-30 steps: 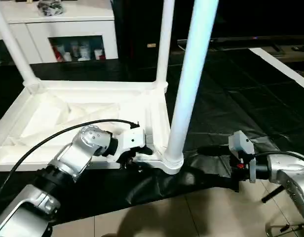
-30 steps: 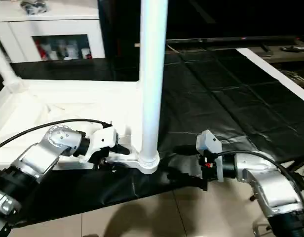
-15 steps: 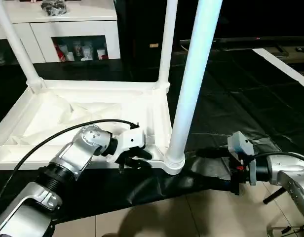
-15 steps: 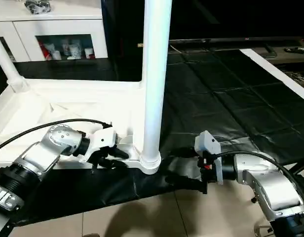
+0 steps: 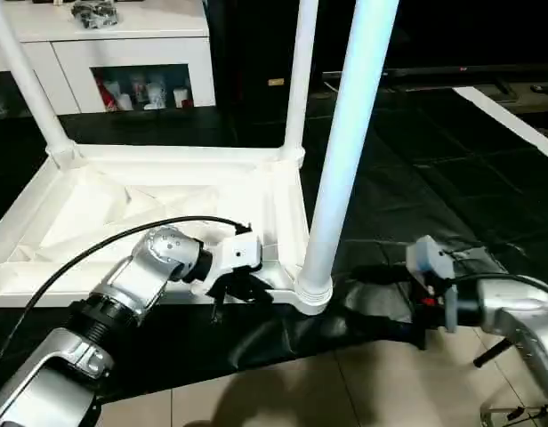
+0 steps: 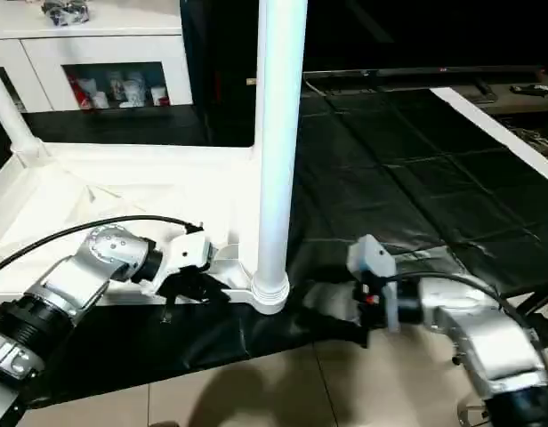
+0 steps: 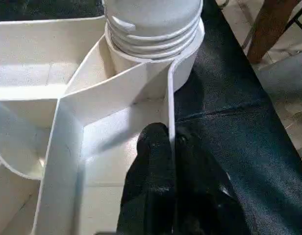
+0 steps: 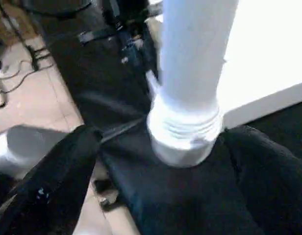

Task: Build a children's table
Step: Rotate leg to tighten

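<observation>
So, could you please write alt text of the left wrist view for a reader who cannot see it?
The left gripper is shut on the thin side wall of the upturned white tabletop, one black finger on each side. Just beyond, a white leg with ribbed rings stands in the round corner socket, and black sheeting lies beside the tabletop.

The near-right leg (image 5: 345, 151) stood upright in its corner socket (image 5: 311, 294), blocking passage between both grippers. Black sheeting (image 5: 416, 178) right of the tabletop (image 5: 123, 209) lay open; two far legs obstructed the far edge.
</observation>
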Robot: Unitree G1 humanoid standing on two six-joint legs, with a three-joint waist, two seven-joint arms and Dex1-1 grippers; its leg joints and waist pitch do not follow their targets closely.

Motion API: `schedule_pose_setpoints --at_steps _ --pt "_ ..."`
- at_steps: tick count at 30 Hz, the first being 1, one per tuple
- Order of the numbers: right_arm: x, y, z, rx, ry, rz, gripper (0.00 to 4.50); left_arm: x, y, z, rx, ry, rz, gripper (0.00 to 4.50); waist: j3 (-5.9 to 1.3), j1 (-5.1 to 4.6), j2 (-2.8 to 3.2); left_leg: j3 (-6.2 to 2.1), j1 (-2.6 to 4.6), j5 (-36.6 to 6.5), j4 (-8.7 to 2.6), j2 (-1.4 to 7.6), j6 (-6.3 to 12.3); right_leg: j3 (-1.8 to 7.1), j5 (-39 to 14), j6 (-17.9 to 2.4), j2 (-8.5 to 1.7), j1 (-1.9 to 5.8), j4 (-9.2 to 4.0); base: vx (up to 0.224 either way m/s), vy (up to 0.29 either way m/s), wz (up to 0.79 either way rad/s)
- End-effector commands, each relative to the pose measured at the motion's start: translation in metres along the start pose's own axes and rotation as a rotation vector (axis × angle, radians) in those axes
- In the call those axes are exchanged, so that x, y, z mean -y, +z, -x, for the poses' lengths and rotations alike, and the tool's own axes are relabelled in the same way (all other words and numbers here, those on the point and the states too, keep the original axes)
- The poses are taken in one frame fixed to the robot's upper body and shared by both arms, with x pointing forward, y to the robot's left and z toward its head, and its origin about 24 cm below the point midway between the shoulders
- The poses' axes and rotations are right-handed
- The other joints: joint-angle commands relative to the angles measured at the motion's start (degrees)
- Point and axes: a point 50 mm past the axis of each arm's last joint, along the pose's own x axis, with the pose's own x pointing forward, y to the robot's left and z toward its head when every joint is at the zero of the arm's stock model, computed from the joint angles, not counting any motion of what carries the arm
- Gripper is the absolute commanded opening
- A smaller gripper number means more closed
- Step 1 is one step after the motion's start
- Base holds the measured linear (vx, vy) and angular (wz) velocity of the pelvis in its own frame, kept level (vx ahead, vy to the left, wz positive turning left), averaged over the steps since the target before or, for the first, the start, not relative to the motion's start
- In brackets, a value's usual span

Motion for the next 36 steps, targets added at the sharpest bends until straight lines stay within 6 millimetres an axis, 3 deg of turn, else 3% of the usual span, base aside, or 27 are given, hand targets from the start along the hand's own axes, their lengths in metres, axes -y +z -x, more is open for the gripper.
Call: schedule_pose_setpoints --at_steps 1,5,7,8,10,11,12,16,30,36 --pt "0.008 0.004 -0.005 0.004 -0.024 0.049 4.5 0.004 0.011 -0.004 0.033 -0.082 -0.045 0.05 -3.65 0.17 0.05 0.97 0.3 -10.7 -3.84 -0.62 0.9 1.9 -7.71 -12.38 -2.26 3.07 -4.28 0.0 0.0 0.0" --pt "0.017 0.007 -0.017 0.023 0.024 0.061 4.5 0.011 0.009 -0.009 0.009 -0.164 -0.082 0.05 -3.93 0.17 -0.01 1.16 0.51 -9.2 -3.59 -0.66 1.56 1.86 -3.03 -14.18 -2.11 3.01 -3.8 0.0 0.0 0.0" --pt "0.019 0.007 -0.022 0.019 0.066 0.056 4.5 0.013 0.009 -0.011 -0.001 -0.191 -0.099 0.05 -3.89 0.33 0.24 1.18 0.59 -9.67 -3.56 -0.63 1.77 1.78 -2.83 -14.66 -2.08 2.97 -3.73 0.0 0.0 0.0" --pt "0.019 0.007 -0.025 0.013 0.095 0.053 4.5 0.013 0.01 -0.012 -0.007 -0.205 -0.109 0.05 -3.85 0.33 -0.04 1.23 0.61 -9.96 -3.58 -0.6 1.96 1.78 -2.98 -14.75 -2.04 2.98 -3.76 0.0 0.0 0.0" --pt "0.02 0.007 -0.029 0.003 0.138 0.05 4.5 0.014 0.011 -0.014 -0.019 -0.225 -0.127 0.05 -3.77 0.67 0.07 1.26 0.5 -10.35 -3.64 -0.54 1.95 1.77 -4.08 -14.53 -2.2 3.03 -3.77 0.0 0.0 0.0" --pt "0.02 0.007 -0.031 0.003 0.161 0.045 4.2 0.014 0.011 -0.014 -0.022 -0.231 -0.133 0.0 -3.76 0.78 0.08 1.25 0.53 -10.56 -3.7 -0.53 1.87 1.75 -4.49 -14.45 -2.2 3.06 -3.8 0.0 0.0 0.0" --pt "0.019 0.007 -0.035 0.003 0.226 0.027 4.2 0.014 0.013 -0.017 -0.031 -0.249 -0.149 0.0 -3.75 0.92 -0.17 1.34 0.58 -10.83 -3.69 -0.54 1.86 1.75 -4.96 -14.37 -2.17 3.01 -3.79 0.0 0.0 0.0" --pt "0.021 0.005 -0.04 -0.02 0.306 0.009 3.79 0.014 0.014 -0.02 -0.048 -0.27 -0.17 0.0 -3.74 1.48 -0.19 1.64 0.93 -11.85 -3.7 -0.26 1.92 1.82 -6.36 -14.43 -2.35 2.67 -3.87 0.0 0.0 0.0" --pt "0.027 0.002 -0.047 0.0 0.382 -0.029 2.68 0.011 0.013 -0.022 -0.051 -0.252 -0.158 0.0 -3.79 1.61 -0.46 1.61 0.5 -10.81 -3.74 -0.32 1.92 1.7 -7.83 -13.54 -2.51 2.81 -3.92 0.0 0.0 0.0" --pt "0.025 0.002 -0.046 0.098 0.353 -0.08 2.56 0.0 0.016 -0.024 0.044 -0.105 -0.027 0.0 -3.62 1.76 -0.43 1.72 0.86 -12.38 -3.82 -0.24 1.58 1.84 -10.16 -13.41 -2.54 2.51 -4.27 0.0 0.0 0.0"
